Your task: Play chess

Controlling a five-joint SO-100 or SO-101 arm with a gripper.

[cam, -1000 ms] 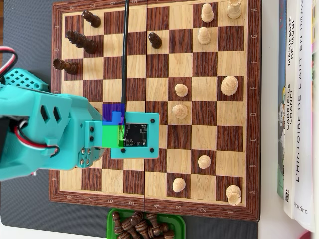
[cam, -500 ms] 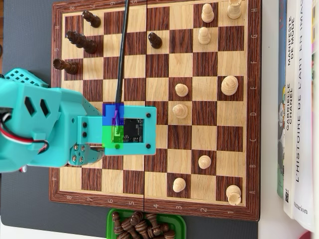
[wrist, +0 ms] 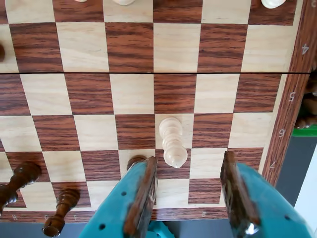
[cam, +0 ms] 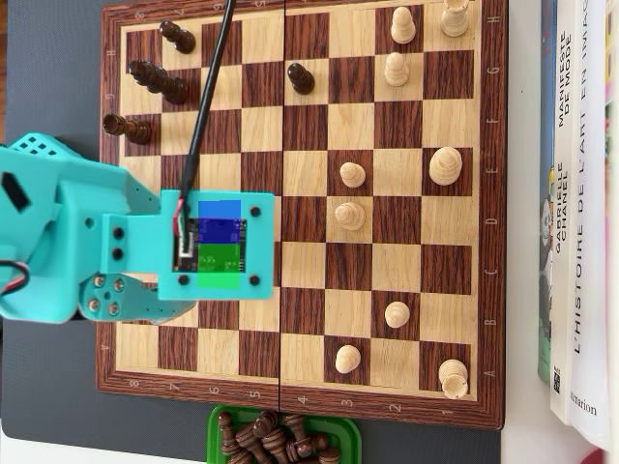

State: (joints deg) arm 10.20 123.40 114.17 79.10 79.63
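In the wrist view the gripper (wrist: 190,181) hangs over the chessboard (wrist: 223,49) with its jaws spread apart and nothing between them. A pale chess piece (wrist: 172,141) stands just ahead of the fingertips, nearer the left finger (wrist: 143,191), its length running up the picture, on a light square near the board's numbered edge. In the overhead view the arm (cam: 58,242) hides it.

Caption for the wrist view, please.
Open claw poised over the chessboard, a light piece standing just ahead of its fingers.
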